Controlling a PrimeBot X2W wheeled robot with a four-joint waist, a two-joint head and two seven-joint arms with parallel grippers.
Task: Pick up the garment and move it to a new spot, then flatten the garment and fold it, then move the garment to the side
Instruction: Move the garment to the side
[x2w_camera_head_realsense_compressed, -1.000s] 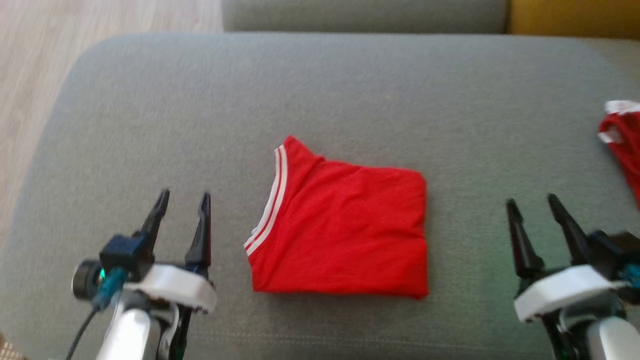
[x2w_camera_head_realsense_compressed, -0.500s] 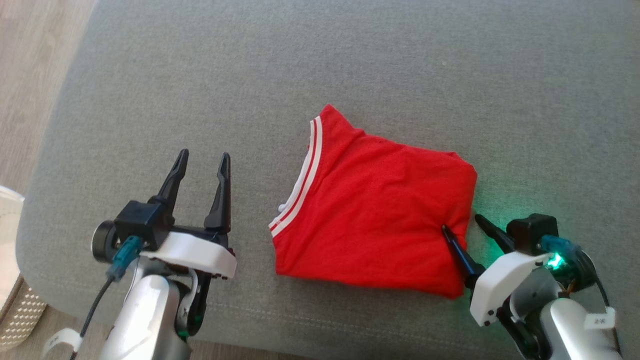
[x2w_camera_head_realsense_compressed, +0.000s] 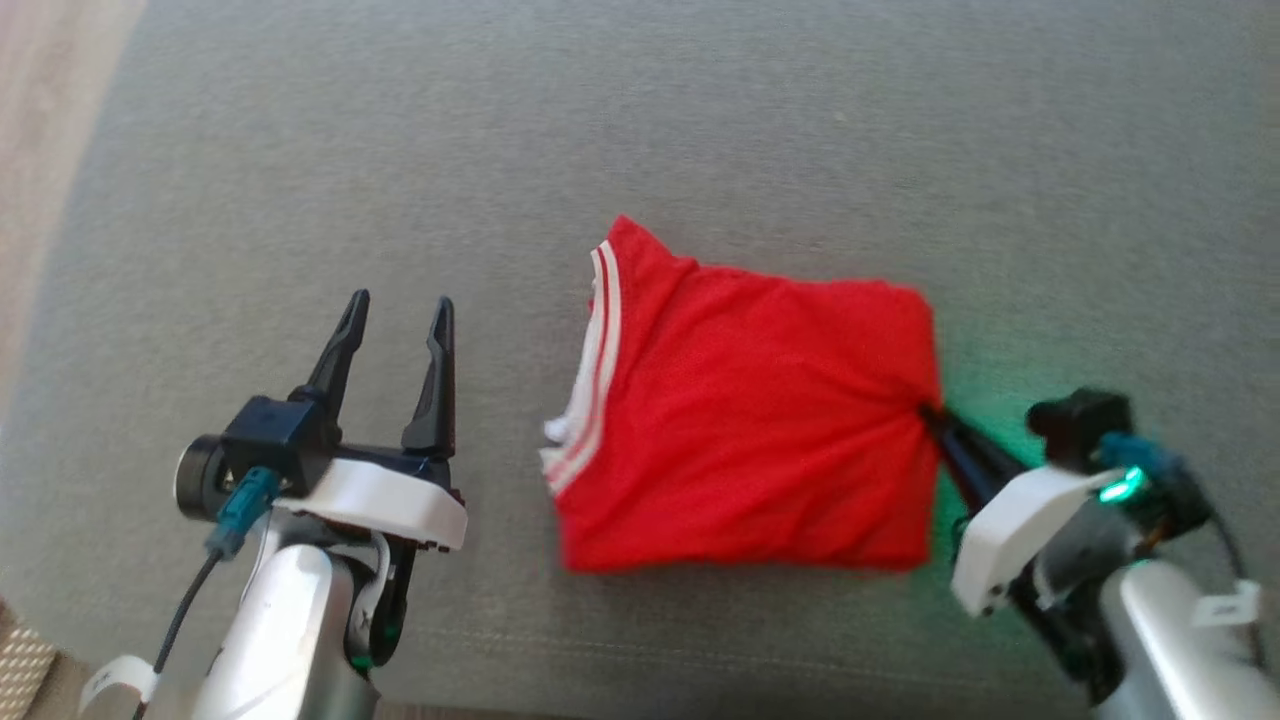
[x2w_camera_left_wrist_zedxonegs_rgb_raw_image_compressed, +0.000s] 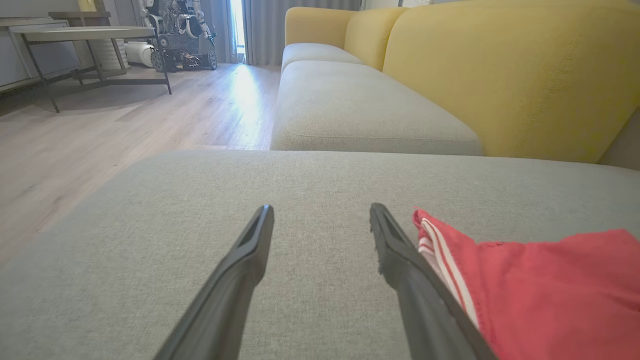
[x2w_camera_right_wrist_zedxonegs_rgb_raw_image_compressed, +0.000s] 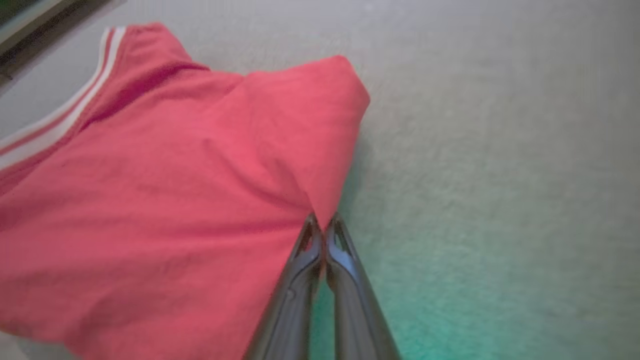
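Garment (x2w_camera_head_realsense_compressed: 750, 430) lies folded and red on the grey cushion (x2w_camera_head_realsense_compressed: 400, 150), centre-right in the head view. It is already a neat packet, so we judge that only the shift aside is left to do. Our right gripper (x2w_camera_head_realsense_compressed: 925, 410), at the lower right, pinches the packet's right edge, and the fabric puckers toward its closed tips, a hold suited to dragging. Our left gripper (x2w_camera_head_realsense_compressed: 400, 300), lower left, hovers spread and empty just beside the striped trim (x2w_camera_head_realsense_compressed: 598, 340), idle and clear of the garment.
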